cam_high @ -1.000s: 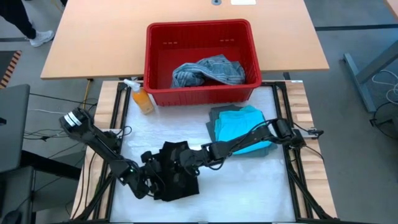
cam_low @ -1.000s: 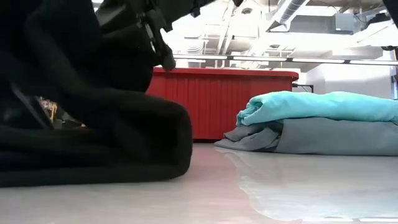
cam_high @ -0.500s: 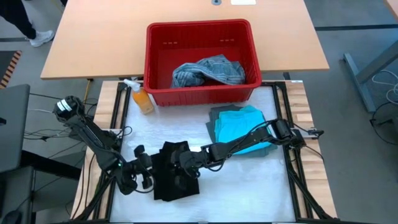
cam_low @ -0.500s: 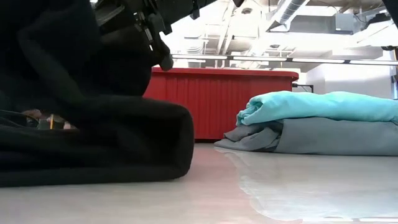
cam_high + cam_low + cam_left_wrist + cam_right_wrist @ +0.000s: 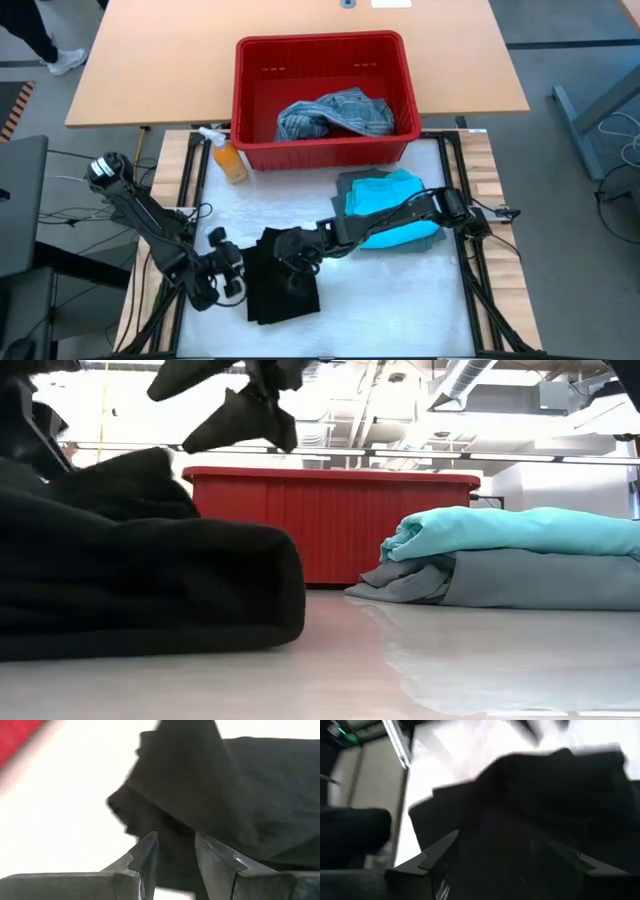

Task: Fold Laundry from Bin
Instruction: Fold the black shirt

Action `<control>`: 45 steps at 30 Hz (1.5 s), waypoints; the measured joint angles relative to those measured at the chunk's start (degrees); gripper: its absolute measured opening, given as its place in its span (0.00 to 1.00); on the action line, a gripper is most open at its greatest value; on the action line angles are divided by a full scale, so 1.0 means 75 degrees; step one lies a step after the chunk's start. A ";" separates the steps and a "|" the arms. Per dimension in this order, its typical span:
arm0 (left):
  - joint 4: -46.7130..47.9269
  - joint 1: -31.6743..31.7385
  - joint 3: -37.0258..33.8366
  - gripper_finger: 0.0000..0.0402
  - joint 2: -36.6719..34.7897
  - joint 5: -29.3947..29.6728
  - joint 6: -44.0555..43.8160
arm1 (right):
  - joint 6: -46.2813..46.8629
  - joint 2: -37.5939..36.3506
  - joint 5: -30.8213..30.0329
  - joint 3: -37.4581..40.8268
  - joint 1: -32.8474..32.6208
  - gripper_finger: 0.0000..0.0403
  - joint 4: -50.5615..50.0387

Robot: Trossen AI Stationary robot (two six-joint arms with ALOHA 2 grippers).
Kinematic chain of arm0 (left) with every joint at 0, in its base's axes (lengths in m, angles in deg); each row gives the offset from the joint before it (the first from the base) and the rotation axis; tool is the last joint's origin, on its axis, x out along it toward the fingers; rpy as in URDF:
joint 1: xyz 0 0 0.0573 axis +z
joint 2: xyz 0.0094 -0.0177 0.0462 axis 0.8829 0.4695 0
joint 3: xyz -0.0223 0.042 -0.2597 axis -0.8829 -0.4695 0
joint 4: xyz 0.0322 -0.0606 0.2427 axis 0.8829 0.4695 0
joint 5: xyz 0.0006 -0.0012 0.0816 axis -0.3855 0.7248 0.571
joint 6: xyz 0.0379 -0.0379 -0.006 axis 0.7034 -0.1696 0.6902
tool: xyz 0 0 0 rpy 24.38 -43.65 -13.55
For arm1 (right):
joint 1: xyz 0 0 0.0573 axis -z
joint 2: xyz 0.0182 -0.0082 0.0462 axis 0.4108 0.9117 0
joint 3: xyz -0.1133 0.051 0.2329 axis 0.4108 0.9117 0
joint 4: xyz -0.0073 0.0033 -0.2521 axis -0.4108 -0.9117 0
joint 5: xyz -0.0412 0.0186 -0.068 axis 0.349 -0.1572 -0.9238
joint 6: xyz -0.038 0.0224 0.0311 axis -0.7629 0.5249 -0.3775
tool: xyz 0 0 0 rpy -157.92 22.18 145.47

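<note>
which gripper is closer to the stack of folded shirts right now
Right. The right gripper hangs over the black garment, a short way from the folded stack. The left gripper sits beyond the garment's far edge.

So we've got a white-topped table (image 5: 400, 290) with a folded black garment (image 5: 283, 290) on it, a grey-green garment (image 5: 352, 188) under a turquoise one (image 5: 385, 200), and an orange spray bottle (image 5: 228, 158) beside the red slotted plastic bin (image 5: 325, 148).

red bin (image 5: 322, 48) up top, mottled blue-grey garment (image 5: 334, 114) bunched inside it. bright turquoise garment (image 5: 385, 205) sits on a muted grey-green one (image 5: 352, 184). black garment (image 5: 283, 288) on the white table (image 5: 390, 290), near-solid black in both wrist views. orange spray bottle (image 5: 228, 158) with a pale top. 2 dark arms, wood-toned side rails (image 5: 484, 165).
</note>
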 joint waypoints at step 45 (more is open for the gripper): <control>0.0128 0.1654 0.0066 0.30 0.1740 -0.1048 0.0617 | -0.1492 0.3089 -0.3767 -0.0061 -0.1972 0.65 0.5253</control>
